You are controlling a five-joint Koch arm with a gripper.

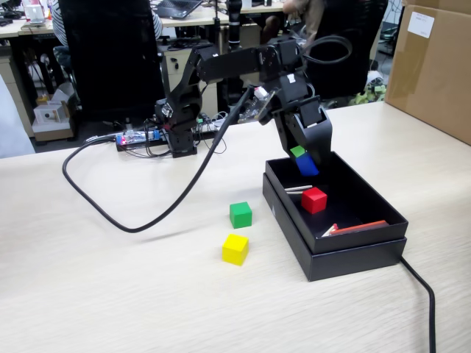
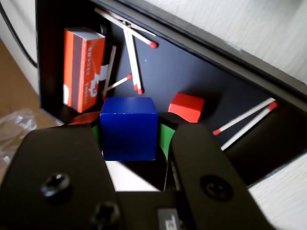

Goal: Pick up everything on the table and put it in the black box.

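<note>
Placing step: gripper (image 1: 305,163), jaws clenched on the blue cube (image 2: 128,128), hangs over the black box (image 1: 368,232) at frame centre-right; next move calls for release.

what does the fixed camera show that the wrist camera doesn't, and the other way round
Only the fixed view shows the green cube and yellow cube on the table, the thick black cable and the brown carton. Only the wrist view shows several loose red-tipped matches scattered in the box and the matchbox's printed face. Both show the gripper holding the blue cube over the black box, with the red cube already inside.
</note>
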